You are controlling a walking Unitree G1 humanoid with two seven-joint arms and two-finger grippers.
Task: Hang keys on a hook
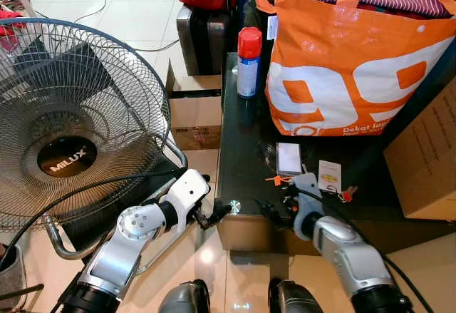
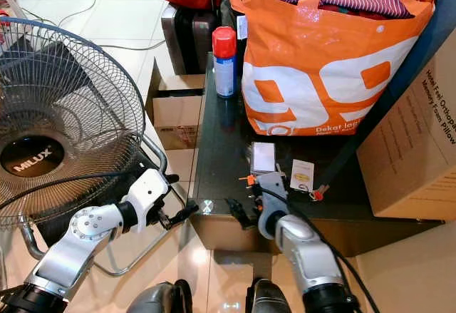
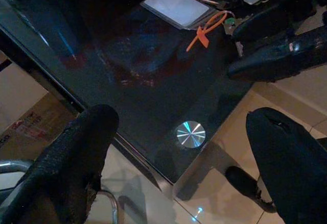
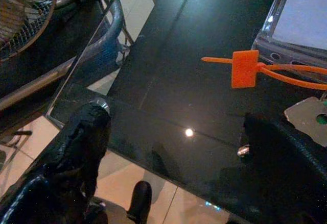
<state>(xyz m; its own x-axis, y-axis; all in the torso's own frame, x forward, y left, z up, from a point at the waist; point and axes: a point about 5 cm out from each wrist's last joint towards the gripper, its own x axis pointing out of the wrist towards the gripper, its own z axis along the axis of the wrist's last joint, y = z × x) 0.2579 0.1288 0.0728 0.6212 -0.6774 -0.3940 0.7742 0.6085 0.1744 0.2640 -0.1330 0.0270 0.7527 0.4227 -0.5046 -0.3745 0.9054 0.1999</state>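
Observation:
A bunch of keys with an orange plastic tag lies on the dark glass table near its front edge. Beside the keys are a clear card holder and a white tag. My right gripper is open and low over the table's front edge, just short of the orange tag. A silver key piece shows by one of its fingers. My left gripper is open off the table's front left corner, facing the corner's silver disc. It holds nothing.
A large orange shopping bag full of clothes and a red-capped spray can stand at the table's back. A big standing fan is close on the left. Cardboard boxes sit to the right and behind the fan.

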